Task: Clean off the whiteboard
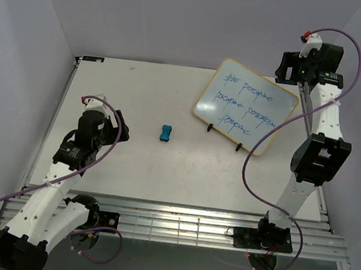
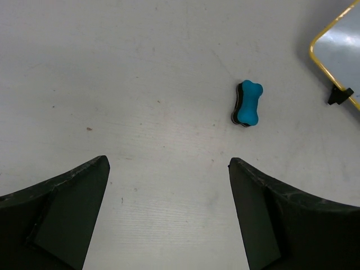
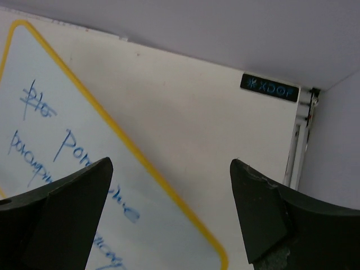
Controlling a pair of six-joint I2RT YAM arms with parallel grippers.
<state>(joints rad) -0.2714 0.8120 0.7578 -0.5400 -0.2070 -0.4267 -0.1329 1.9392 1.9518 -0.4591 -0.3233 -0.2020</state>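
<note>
The whiteboard (image 1: 246, 107) stood on the far right part of the table (image 1: 130, 168), propped on black wire feet (image 1: 210, 128) along its near long edge. Its face was turned toward the arms and its long axis ran slantwise from far-left to near-right, with the blue handwriting following that slant. The right gripper (image 3: 171, 163) hung over the board's far edge and the left gripper (image 2: 169, 163) over bare table, both with jaws spread wide and holding nothing. The blue eraser (image 1: 166, 133) lay well apart to the board's left.
</note>
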